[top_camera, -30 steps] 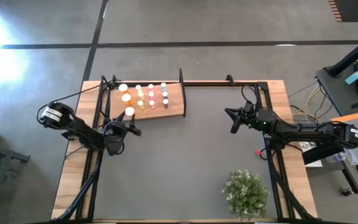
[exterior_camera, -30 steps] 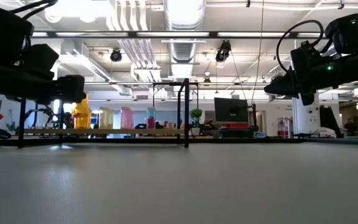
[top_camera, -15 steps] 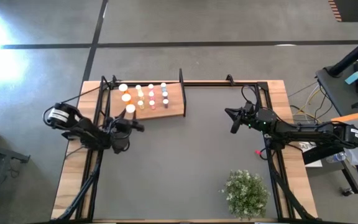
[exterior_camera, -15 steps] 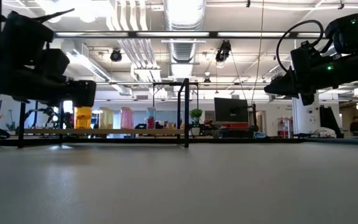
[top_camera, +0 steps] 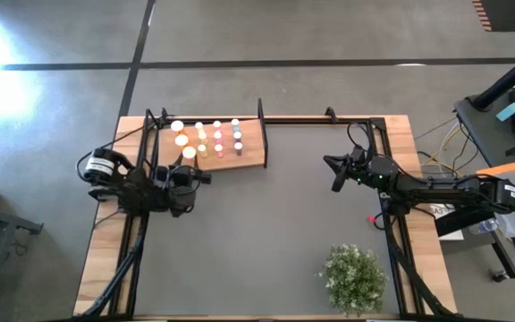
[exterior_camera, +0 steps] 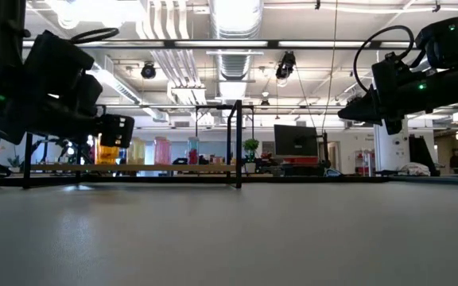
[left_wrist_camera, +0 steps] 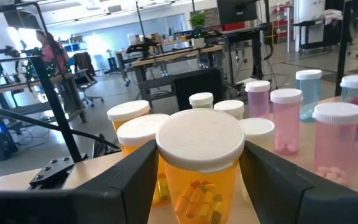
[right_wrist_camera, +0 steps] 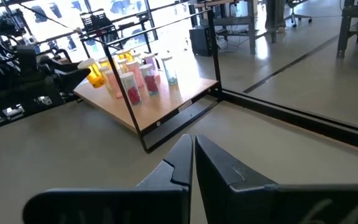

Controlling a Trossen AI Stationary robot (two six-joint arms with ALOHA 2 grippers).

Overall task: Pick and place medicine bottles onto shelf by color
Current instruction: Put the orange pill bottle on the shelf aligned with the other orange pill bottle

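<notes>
The left hand (left_wrist_camera: pixel 197 180) is grasping a large orange bottle (left_wrist_camera: pixel 199 163) at the shelf (top_camera: pixel 249 156) edge (beside the other orange ones); lower it straight, clear of neighbours. The right hand (top_camera: pixel 336 173), clenched, waits well away from the shelf.

The desk (top_camera: pixel 266 233) carries the shelf (top_camera: pixel 250 156) of medicine bottles (top_camera: pixel 218 138) at its far-left corner, a plant (top_camera: pixel 354 277) near-right.

1. My left gripper (exterior_camera: pixel 116 129) hangs above the table (exterior_camera: pixel 229 238), at the near end of the shelf (exterior_camera: pixel 133 168).
2. An orange bottle (exterior_camera: pixel 106 149) shows between its fingers; grip not discernible.
3. Pink bottles (exterior_camera: pixel 162 150) stand farther along the shelf.
4. My right gripper (exterior_camera: pixel 348 113) hovers high, well apart.
</notes>
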